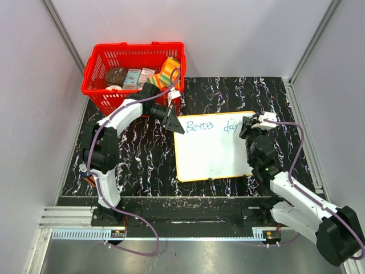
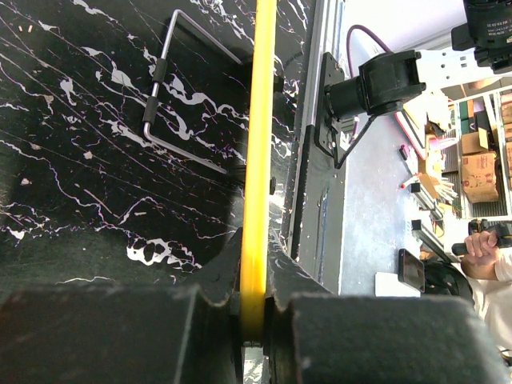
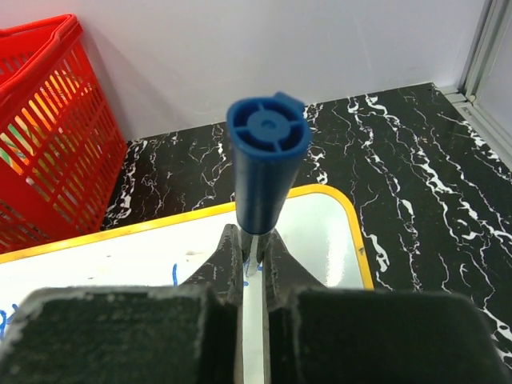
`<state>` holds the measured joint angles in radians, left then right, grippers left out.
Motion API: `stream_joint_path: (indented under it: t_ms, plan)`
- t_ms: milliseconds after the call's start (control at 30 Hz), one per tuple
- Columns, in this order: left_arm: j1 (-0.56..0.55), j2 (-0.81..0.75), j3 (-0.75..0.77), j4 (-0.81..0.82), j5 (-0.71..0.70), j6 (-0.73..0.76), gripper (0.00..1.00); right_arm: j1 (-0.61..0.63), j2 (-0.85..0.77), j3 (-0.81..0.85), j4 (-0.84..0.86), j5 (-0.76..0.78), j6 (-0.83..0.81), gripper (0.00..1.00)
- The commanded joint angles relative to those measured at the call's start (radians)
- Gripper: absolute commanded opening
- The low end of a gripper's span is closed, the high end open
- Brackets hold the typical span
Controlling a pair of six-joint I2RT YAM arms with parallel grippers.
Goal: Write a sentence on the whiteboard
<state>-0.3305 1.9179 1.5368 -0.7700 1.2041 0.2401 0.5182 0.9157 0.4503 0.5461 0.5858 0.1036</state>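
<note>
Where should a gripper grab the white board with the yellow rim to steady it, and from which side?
Pinch the thin yellow rim of the flat white board at its far left corner, edge-on from the left, as the left gripper does. The edge is thin enough for jaws, and that corner is away from the right gripper's blue marker.

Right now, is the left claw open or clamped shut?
Shut. The left claw pinches the whiteboard by its yellow rim, with no gap showing.
</note>
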Motion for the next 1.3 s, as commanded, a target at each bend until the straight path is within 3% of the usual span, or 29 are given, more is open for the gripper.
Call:
stream_joint_path:
  t_ms: [0, 400, 967, 1267]
  plan:
    - [-0.012, -0.026, 0.016, 0.037, -0.179, 0.097, 0.0, -0.006, -0.024, -0.007, -0.032, -0.02, 0.039, 0.0]
    - [-0.013, -0.028, 0.016, 0.037, -0.184, 0.096, 0.0, -0.006, -0.087, -0.059, -0.098, 0.013, 0.07, 0.0]
    - [-0.015, -0.03, 0.014, 0.037, -0.189, 0.097, 0.0, -0.006, -0.087, -0.068, -0.115, -0.09, 0.143, 0.0]
    - [-0.015, -0.033, 0.013, 0.037, -0.195, 0.097, 0.0, -0.006, -0.371, -0.032, -0.267, -0.159, 0.143, 0.0]
